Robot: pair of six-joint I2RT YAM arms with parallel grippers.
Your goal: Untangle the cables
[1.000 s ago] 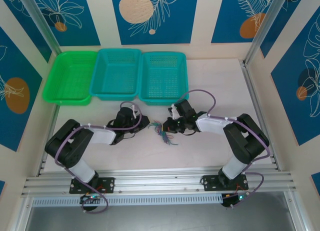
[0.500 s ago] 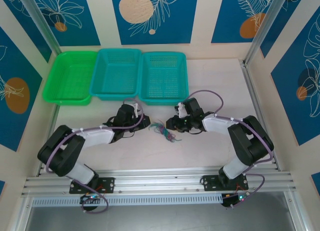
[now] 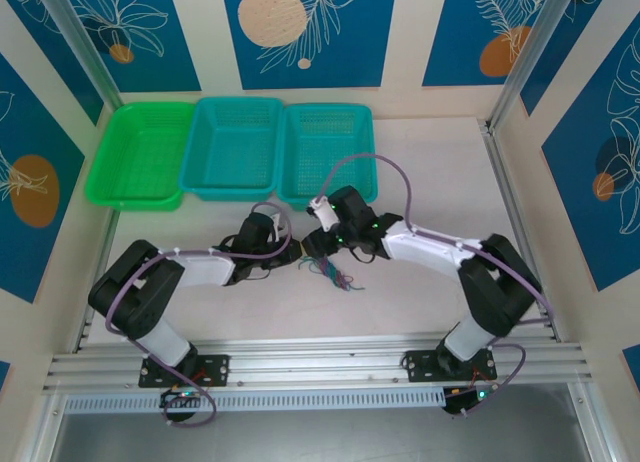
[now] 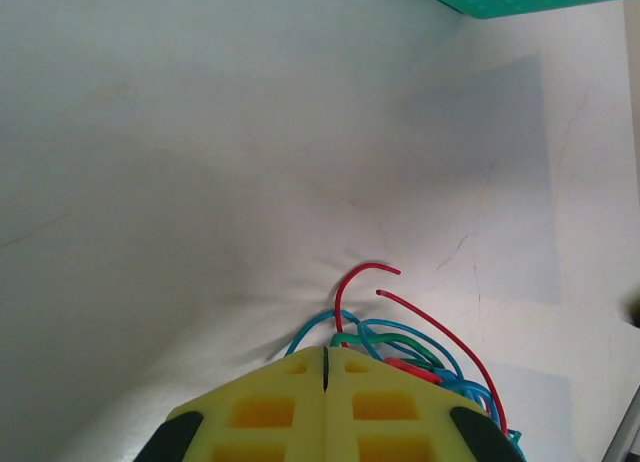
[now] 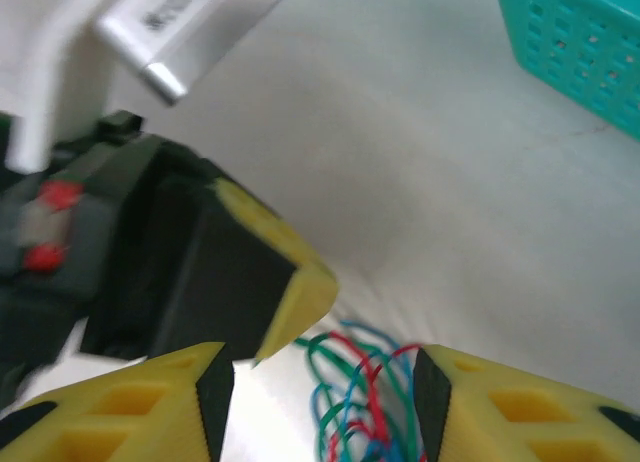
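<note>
Surface: a white table [image 3: 440, 172] is sitting under blue flower-patterned walls, with a row of baskets [image 3: 235, 147] standing along its far edge, in the upper left of the overhead frame.
Cables: the cables [image 3: 330, 272] are lying as one red, blue and green bunch just below the centre of the overhead frame.
Left gripper: the left gripper [image 4: 326, 354] is clenching tight, apparently pinching the bunch, with wires fanning out from its tips at the bottom of its own frame.
Right gripper: the right gripper [image 5: 320, 412] is standing parted, straddling the loops at the bottom centre of its frame and gripping nothing.
Risk: closing there is likely to catch several colours at once, so pulling would tighten the knot. The tips are also crowding each other and may collide.
</note>
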